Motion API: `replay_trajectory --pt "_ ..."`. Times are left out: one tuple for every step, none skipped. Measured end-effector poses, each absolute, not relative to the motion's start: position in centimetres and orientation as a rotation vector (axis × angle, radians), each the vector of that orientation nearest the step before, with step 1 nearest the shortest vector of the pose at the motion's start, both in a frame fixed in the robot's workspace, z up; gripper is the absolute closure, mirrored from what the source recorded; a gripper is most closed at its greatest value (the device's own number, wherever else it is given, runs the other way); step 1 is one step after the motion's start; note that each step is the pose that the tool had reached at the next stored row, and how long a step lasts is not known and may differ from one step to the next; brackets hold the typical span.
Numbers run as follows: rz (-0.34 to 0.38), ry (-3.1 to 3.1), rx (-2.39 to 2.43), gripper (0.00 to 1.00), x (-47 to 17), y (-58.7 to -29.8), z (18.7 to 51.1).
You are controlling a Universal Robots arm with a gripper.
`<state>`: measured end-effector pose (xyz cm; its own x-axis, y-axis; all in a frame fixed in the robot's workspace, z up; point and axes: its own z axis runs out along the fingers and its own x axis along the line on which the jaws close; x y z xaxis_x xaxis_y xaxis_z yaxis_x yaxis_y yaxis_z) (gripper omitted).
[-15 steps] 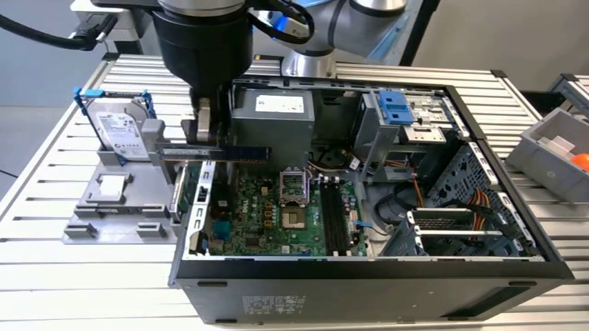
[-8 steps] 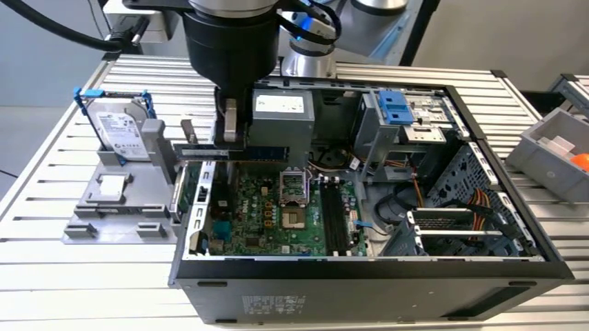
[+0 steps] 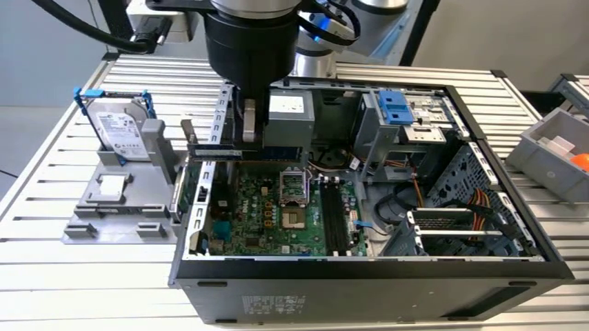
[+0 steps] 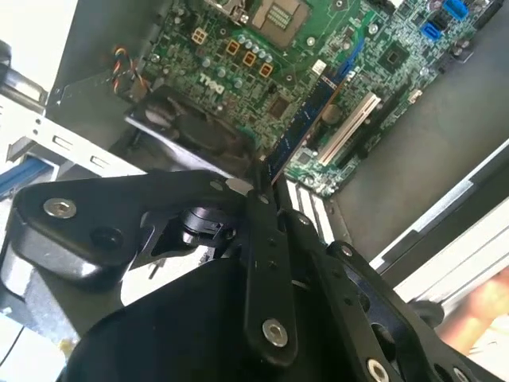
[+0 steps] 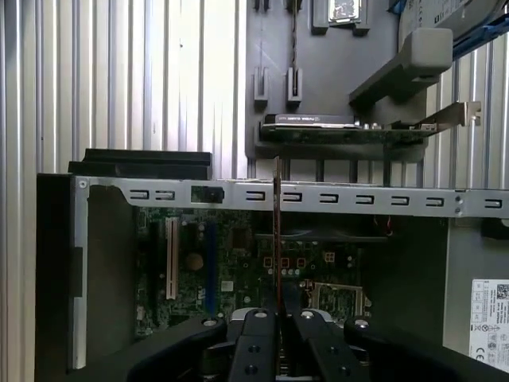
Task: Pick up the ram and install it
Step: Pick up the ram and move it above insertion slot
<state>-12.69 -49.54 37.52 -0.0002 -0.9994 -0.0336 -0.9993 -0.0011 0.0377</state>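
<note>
The gripper (image 5: 276, 318) hung over the open computer case (image 3: 368, 276), its fingers (image 5: 256, 342) pinching the ram (image 5: 276, 231) near its middle. In both wrist views the stick appeared edge-on, reaching out from the fingers over the motherboard (image 3: 267, 214). In the exterior view the ram (image 3: 221, 152) lay level, above the case's far corner on the exterior view's left. It was clear of the board and apart from the black memory slots (image 3: 333, 221).

The case lay on its side on the slatted desk (image 3: 55, 193). Besides the green motherboard it held a drive cage with a blue latch (image 3: 394, 108) and a bundle of coloured cables (image 3: 478, 207).

Just beside the case, on the exterior view's left, stood a grey holder (image 3: 120, 207). A silver hard drive (image 3: 120, 131) with blue rails stood upright in it. In the first wrist view an expansion card (image 5: 342, 127) with a metal bracket sat on edge in another slot of the holder.

A grey bin (image 3: 543, 162) on the exterior view's right held something orange (image 3: 580, 162) and a white piece (image 3: 555, 143).
</note>
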Motion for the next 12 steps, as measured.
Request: replay_trajectory --pt "-0.080 -2.218 2.219 1.00 -12.5 -49.5 37.5" --pt "-0.080 -2.218 2.219 1.00 -12.2 -49.5 37.5" --pt "-0.080 -2.218 2.218 1.00 -12.0 -49.5 37.5" --pt "-0.080 -2.217 2.218 1.00 -11.7 -49.5 37.5" --pt "-0.080 -2.217 2.218 1.00 -11.6 -49.5 37.5" --pt "-0.080 -2.217 2.218 1.00 -11.5 -49.5 37.5" --pt "-0.080 -2.217 2.218 1.00 -11.5 -49.5 37.5" --pt "-0.080 -2.218 2.218 1.00 -11.5 -49.5 37.5" --pt "-0.080 -2.218 2.218 1.00 -11.5 -49.5 37.5" --pt "-0.080 -2.218 2.218 1.00 -11.5 -49.5 37.5" --pt "-0.080 -2.217 2.218 1.00 -11.5 -49.5 37.5" --pt "-0.080 -2.217 2.218 1.00 -11.5 -49.5 37.5"
